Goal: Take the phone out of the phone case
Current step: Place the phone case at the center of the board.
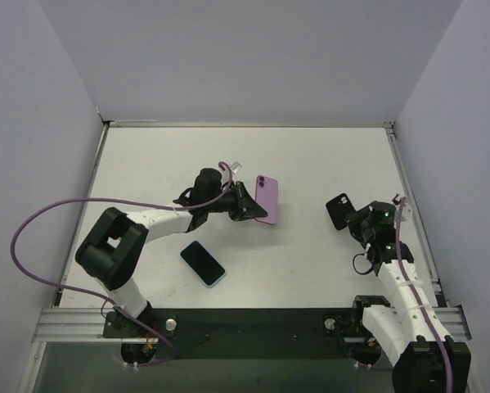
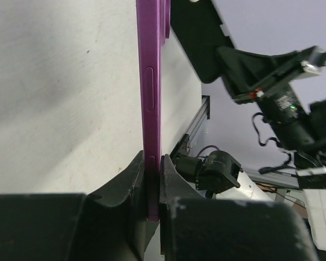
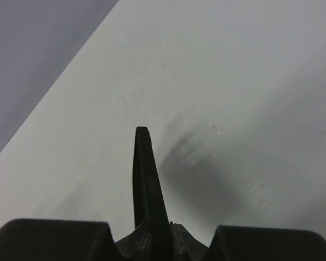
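Pinching purple phone (image 2: pixel 151 81) by thin edge, left pincer (image 2: pixel 152 163) clamped; slip or pivot could drop it onto tabletop (image 1: pixel 326 164). Right pincer (image 3: pixel 154 234) clamped on black case (image 3: pixel 143 174); same risk.

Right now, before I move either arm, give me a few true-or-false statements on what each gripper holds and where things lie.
1. The left gripper is clamped on the purple phone. True.
2. The right gripper is open and empty. False: it is shut on the black case.
3. A dark-screened phone lies flat on the table. True.
4. The purple phone sits inside the black case. False: they are well apart, one in each gripper.
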Tool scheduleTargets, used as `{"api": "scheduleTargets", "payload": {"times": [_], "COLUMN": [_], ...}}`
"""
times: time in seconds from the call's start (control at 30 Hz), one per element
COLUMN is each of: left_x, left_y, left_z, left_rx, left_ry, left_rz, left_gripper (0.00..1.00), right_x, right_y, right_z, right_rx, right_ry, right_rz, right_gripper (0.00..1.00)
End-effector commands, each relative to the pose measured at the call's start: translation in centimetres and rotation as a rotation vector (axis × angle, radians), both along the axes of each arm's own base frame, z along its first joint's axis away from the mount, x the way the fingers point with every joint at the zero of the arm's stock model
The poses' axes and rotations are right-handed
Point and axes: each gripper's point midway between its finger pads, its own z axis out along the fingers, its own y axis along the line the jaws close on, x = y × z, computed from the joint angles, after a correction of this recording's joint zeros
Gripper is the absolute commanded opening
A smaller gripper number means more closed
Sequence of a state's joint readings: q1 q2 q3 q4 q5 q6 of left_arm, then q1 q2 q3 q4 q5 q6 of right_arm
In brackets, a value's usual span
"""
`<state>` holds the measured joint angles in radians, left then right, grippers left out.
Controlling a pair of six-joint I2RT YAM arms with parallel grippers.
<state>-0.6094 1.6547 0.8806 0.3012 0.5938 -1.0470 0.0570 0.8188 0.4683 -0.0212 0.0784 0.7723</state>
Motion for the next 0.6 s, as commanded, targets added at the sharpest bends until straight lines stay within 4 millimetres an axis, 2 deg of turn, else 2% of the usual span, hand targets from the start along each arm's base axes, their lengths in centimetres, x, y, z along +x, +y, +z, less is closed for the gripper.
{"api": "scheduleTargets", "payload": {"times": [0.0, 0.07, 0.1, 0.17, 0.23, 0.4, 0.57], "left_x": [1.3, 1.7, 1.8, 1.9, 1.9, 2.1, 2.6], "left_y": [-3.2, -3.8, -3.9, -4.3, -4.7, -5.9, -6.5], "left_z": [6.2, 5.6, 5.1, 4.4, 3.3, 1.6, -1.4], "left_rx": [-0.210, -0.198, -0.186, -0.166, -0.136, -0.097, -0.028], "left_ry": [-0.180, -0.161, -0.154, -0.143, -0.127, -0.109, -0.063], "left_rz": [-0.119, -0.126, -0.128, -0.133, -0.140, -0.160, -0.156], "left_gripper": [0.00, 0.00, 0.00, 0.00, 0.00, 0.00, 0.00], "right_x": [0.6, 0.0, -0.3, -1.0, -1.5, -3.2, -4.8], "right_y": [-0.5, -1.2, -1.6, -2.1, -2.9, -4.9, -7.8], "right_z": [-1.1, -2.3, -2.5, -2.8, -2.6, -2.3, -0.4], "right_rx": [0.222, 0.222, 0.206, 0.179, 0.138, 0.035, -0.103], "right_ry": [-0.051, -0.006, 0.012, 0.044, 0.059, 0.142, 0.179], "right_rz": [-0.039, -0.064, -0.083, -0.100, -0.129, -0.202, -0.302], "right_gripper": [0.17, 0.33, 0.44, 0.50, 0.67, 0.73, 0.74]}}
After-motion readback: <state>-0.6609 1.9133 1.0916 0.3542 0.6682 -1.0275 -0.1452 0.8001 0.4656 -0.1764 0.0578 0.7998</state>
